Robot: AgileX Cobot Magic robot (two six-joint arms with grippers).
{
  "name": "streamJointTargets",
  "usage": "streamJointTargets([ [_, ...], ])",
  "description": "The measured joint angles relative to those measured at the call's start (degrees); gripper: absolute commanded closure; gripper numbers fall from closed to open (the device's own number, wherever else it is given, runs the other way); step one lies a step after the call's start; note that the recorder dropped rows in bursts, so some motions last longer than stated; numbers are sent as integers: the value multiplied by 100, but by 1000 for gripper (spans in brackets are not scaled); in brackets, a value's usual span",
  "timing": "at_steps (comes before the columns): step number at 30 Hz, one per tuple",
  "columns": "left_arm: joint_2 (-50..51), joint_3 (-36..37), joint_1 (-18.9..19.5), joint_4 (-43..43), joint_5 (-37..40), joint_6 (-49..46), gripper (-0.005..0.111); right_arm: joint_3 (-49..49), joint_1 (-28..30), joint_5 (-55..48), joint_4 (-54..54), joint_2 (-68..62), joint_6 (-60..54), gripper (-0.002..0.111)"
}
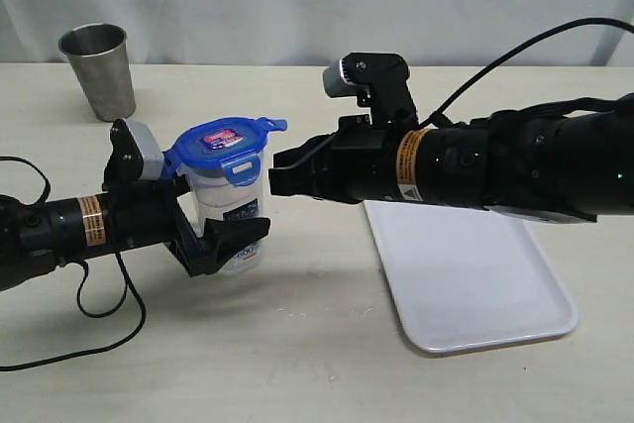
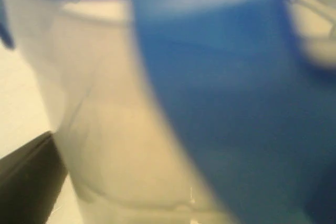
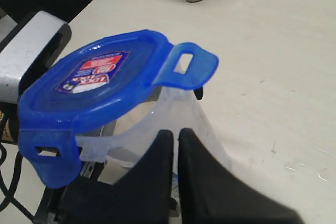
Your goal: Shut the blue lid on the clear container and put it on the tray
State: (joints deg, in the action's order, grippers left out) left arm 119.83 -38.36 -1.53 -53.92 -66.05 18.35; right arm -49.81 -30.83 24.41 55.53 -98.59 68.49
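— While the right arm (image 1: pixel 475 160) reaches in over the bench (image 1: pixel 297 373), what matters most for closing this?

— Support first. The left arm (image 1: pixel 59 220) has its jaws on either side of the lower half of the clear container (image 1: pixel 230 203). The container stands on the bench, clear of the tray (image 1: pixel 495 329) and to its left in the exterior view. Whether the left jaws squeeze it or merely flank it, I cannot tell; that wrist view is a blur. I'd want a firm hold before any pushing, or the tall tub may tip.

— And the right jaws?

— Clenched together, holding nothing, with the tips just beside the container wall under the blue lid (image 1: pixel 223 139). As a blunt poker they suit the job. Press each flap down against the wall until it snaps, opposite sides in turn, pushing toward the left jaws.

— Is the lid seated?

— It rests on the rim but seems not to be locked. One flap (image 3: pixel 189 66) sticks out flat and another (image 3: pixel 50 158) hangs loose.

— Contents?

— The tray has nothing on it. The container looks empty, though its label hides part. The steel cup (image 1: pixel 97 71) at the back is too dark inside to judge.
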Motion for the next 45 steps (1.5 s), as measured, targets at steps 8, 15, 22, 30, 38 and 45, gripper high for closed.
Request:
streamJointTargets([
  [8,0,0,0,-71,24,-64,3,79,0,-74,92,0,0,104],
  [15,0,0,298,-606,130,-147,3,105,0,-342,136,0,-21,104],
  [22,0,0,569,-884,57,-160,3,105,0,-913,293,409,-636,95],
  [30,0,0,569,-920,-25,-172,3,105,-641,-1328,2748,1728,-2066,58],
  [38,0,0,569,-932,-285,-172,3,105,-1955,-3389,3853,1450,-2875,43],
  [45,0,0,569,-952,-299,-172,3,-208,-2246,-4044,4407,779,-2537,44],
])
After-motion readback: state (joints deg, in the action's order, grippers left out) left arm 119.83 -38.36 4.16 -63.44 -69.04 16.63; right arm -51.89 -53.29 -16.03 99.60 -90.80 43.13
